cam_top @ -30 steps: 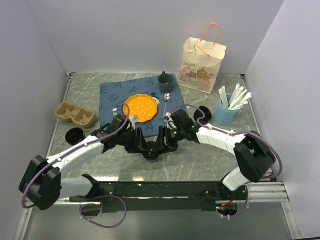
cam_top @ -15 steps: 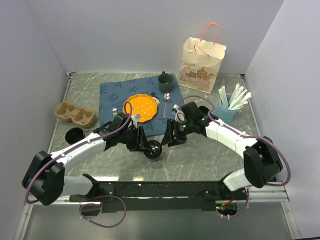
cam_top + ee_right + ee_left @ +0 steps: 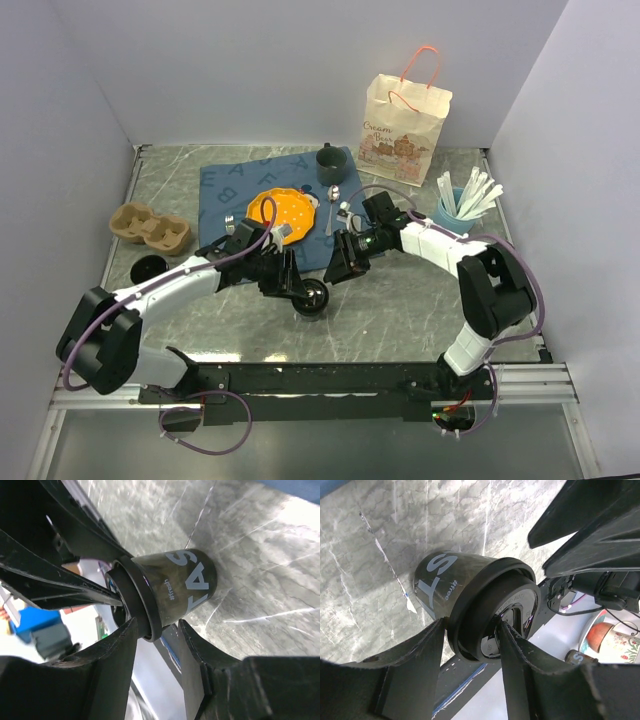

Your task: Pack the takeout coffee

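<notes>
In the top view, the lidded black cup [image 3: 313, 297] stood on the bench [image 3: 420, 310], near the middle of its near edge. The left jaws were at the cup's left side. The right jaws were just beside it, on the far right, and did not appear to touch it. The cardboard carrier [image 3: 150, 228] lay by the left edge with both pockets unfilled. The paper bag [image 3: 405, 120] stood upright at the far right corner.

In the left wrist view, the cup [image 3: 470, 597] was seen from its lid [image 3: 495, 615] end. The left jaws were pressed against the lid's rim on both sides, so the cup was judged to be clamped there. Grey marbled bench [image 3: 380, 540] showed beyond it.

In the right wrist view, the same cup [image 3: 175, 585] was framed between the right jaws. These stood apart with nothing held, and the cup seemed to lie beyond their tips.

The step in hand was judged to be the fitting of the lid on the cup for packing. For the next move, the right jaws would need to close at the lid, with the cup kept on the bench. The cup would then need to be carried to the carrier and lowered squarely into a pocket, with the grip kept firm on the lid's rim.
</notes>
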